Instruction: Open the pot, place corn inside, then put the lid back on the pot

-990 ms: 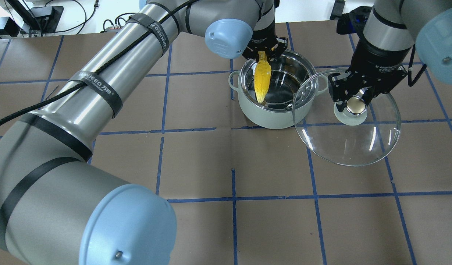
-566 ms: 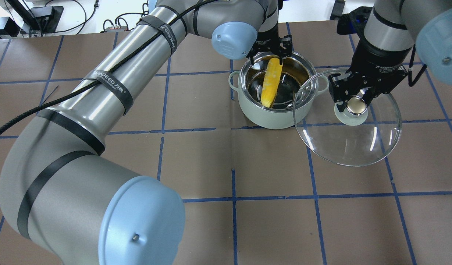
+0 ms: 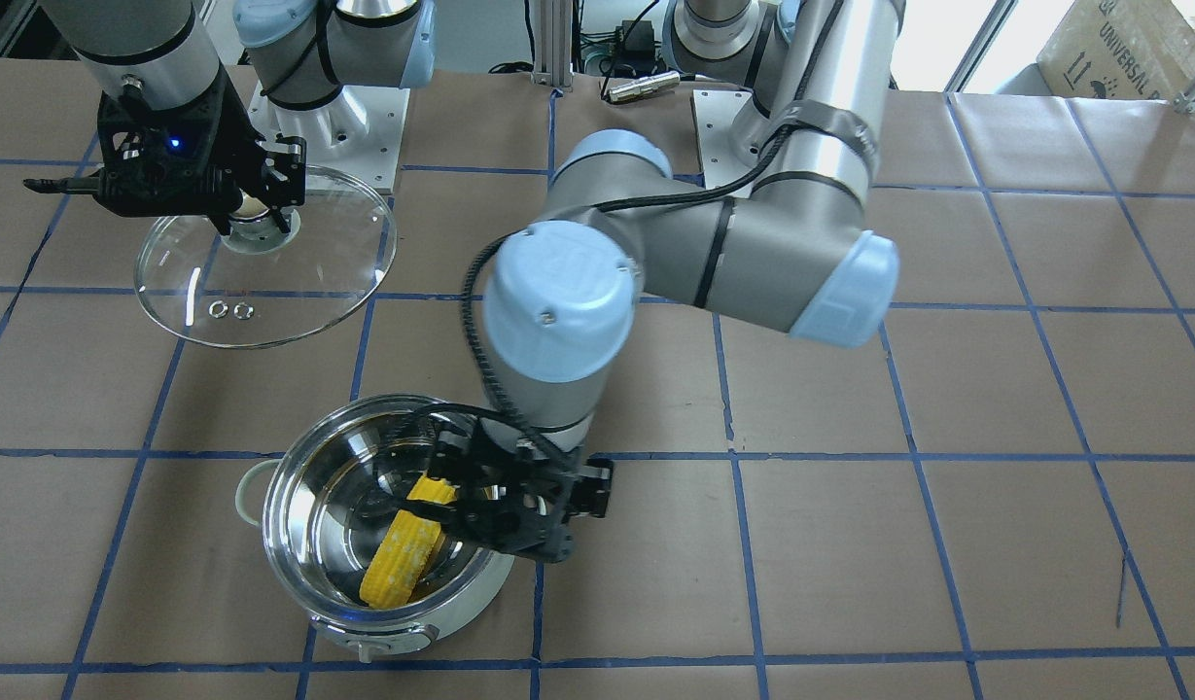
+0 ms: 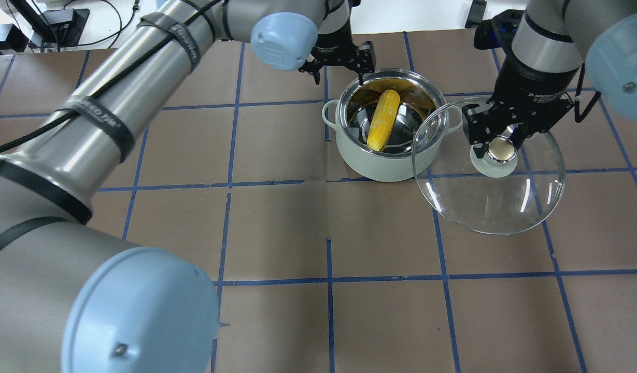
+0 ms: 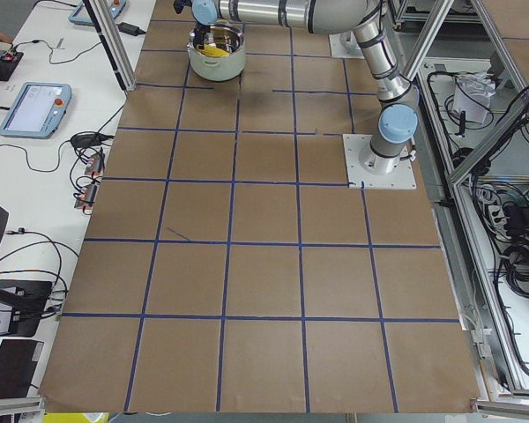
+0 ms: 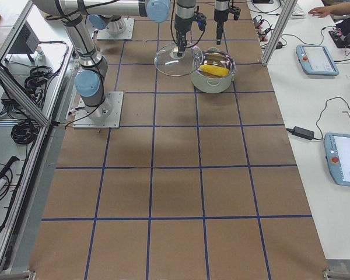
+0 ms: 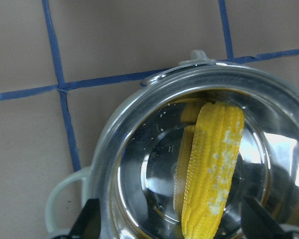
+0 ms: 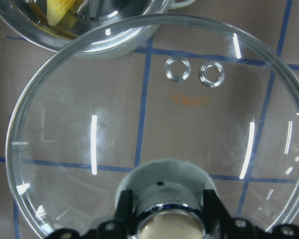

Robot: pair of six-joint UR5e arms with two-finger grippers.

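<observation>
- The corn (image 4: pixel 383 120) is yellow, with rows of tiny bumps.
- The pot (image 4: pixel 385 168) is pale green-white outside and shiny silver inside.
- The lid (image 4: pixel 494 207) is see-through, with a silver knob.
- The table (image 4: pixel 391 321) is brown, with blue lines making squares.
- The robot arms (image 4: pixel 90 119) are silver-grey, with black bands and light blue caps.

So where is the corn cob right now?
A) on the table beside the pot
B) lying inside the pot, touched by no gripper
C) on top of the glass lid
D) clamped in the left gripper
B: the corn cob lies inside the pot, with the open left gripper clear of it by the far rim.
</observation>
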